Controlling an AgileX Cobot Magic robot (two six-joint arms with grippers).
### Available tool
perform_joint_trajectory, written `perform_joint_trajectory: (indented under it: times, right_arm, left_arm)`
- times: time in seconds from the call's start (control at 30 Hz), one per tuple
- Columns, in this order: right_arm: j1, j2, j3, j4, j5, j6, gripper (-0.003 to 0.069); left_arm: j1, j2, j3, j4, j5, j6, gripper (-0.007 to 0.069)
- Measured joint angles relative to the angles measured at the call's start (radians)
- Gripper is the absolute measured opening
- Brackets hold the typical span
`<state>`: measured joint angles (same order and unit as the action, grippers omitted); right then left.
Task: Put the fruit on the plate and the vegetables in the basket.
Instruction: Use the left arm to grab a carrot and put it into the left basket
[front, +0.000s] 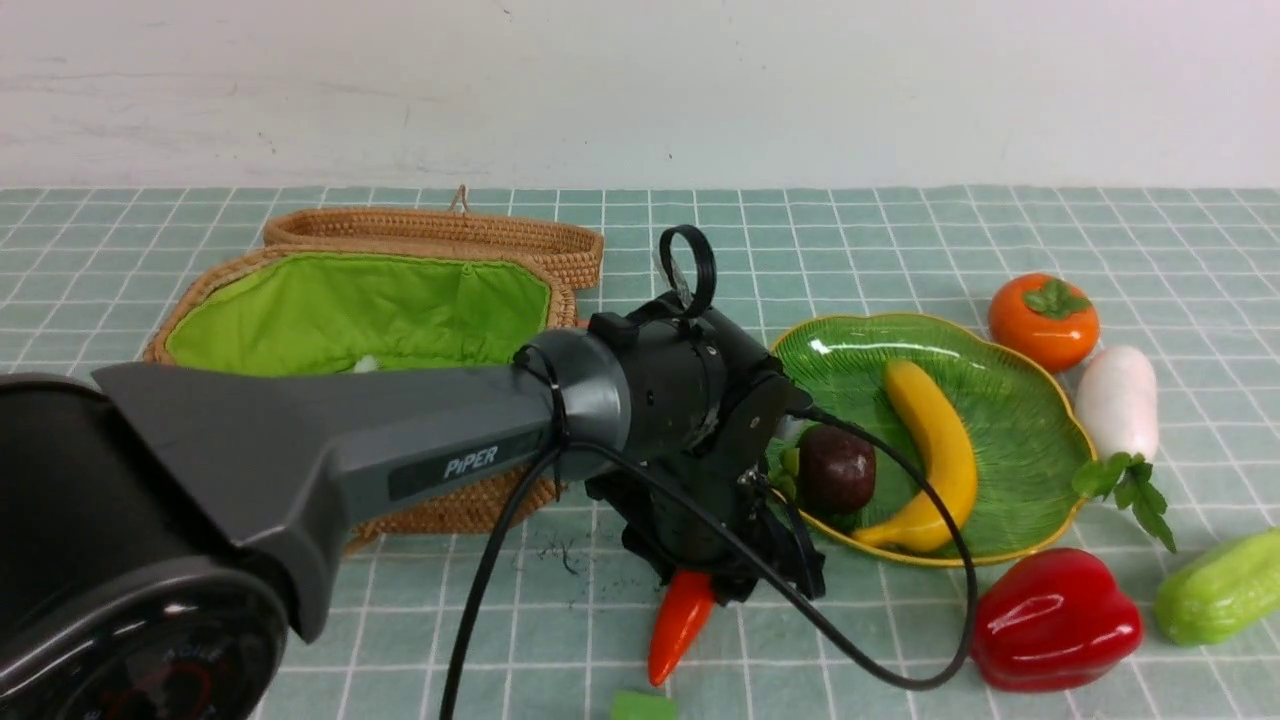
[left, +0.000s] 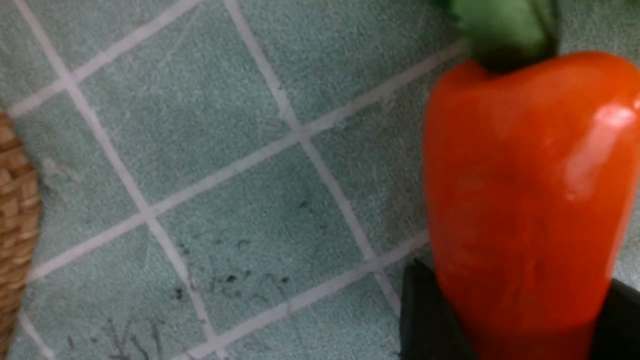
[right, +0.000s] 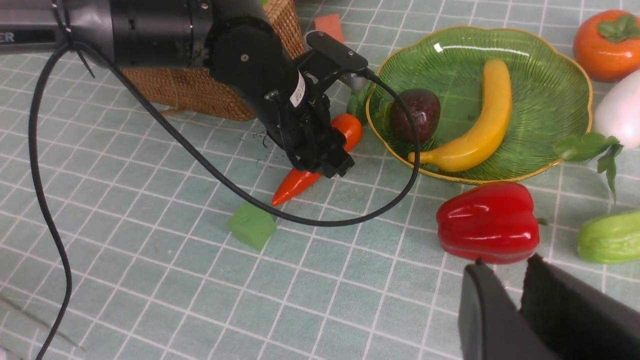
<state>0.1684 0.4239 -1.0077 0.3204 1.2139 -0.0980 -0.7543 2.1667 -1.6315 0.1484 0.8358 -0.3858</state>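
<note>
My left gripper (front: 745, 580) (left: 520, 320) (right: 325, 160) is down on the cloth between basket and plate, shut on the orange carrot (front: 680, 625) (left: 525, 200) (right: 299, 183) at mid-length. The green plate (front: 1010, 400) (right: 540, 100) holds the banana (front: 935, 450) (right: 487, 120) and mangosteen (front: 837, 468) (right: 415, 115). The persimmon (front: 1043, 320) (right: 607, 45), white radish (front: 1118, 400), red pepper (front: 1055, 620) (right: 487, 222) and green gourd (front: 1220, 588) (right: 610, 236) lie on the cloth around it. The wicker basket (front: 470, 515) (right: 200, 90) stands open at the left. My right gripper (right: 505, 265) hovers near the pepper, narrowly open and empty.
A small green block (front: 643, 706) (right: 251, 225) lies near the carrot's tip. An orange-red block (right: 328, 26) sits beside the basket. The basket's lid (front: 440, 235) lies behind it. The left arm's black cable (front: 900, 660) loops over the cloth by the pepper.
</note>
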Motion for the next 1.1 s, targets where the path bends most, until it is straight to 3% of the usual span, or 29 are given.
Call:
perform_joint_trajectory:
  times: [0.3, 0.53, 0.67, 0.77, 0.83, 0.93, 1.1]
  right_arm:
    - [0.000, 0.000, 0.000, 0.005, 0.000, -0.001, 0.0129]
    - [0.000, 0.000, 0.000, 0.011, -0.001, -0.002, 0.0132]
    - [0.000, 0.000, 0.000, 0.016, -0.017, -0.002, 0.0129]
    - [0.000, 0.000, 0.000, 0.036, -0.038, -0.004, 0.0129]
    - [0.000, 0.000, 0.000, 0.046, -0.044, -0.015, 0.0129]
    - [0.000, 0.000, 0.000, 0.056, -0.046, -0.031, 0.0129]
    - [0.000, 0.000, 0.000, 0.068, -0.046, -0.051, 0.0129]
  left_arm:
    - [0.000, -0.027, 0.006, -0.023, 0.058, -0.006, 0.0303]
    - [0.000, -0.273, 0.017, -0.060, 0.198, 0.049, 0.0303]
    - [0.004, -0.421, 0.016, 0.020, 0.326, 0.297, 0.0303]
    - [0.050, -0.488, 0.016, 0.133, 0.387, 0.638, 0.0303]
    - [0.106, -0.493, 0.015, 0.175, 0.397, 0.800, 0.0303]
    - [0.205, -0.479, 0.015, 0.183, 0.394, 0.956, 0.0303]
    - [0.329, -0.440, 0.016, 0.186, 0.291, 1.016, 0.0303]
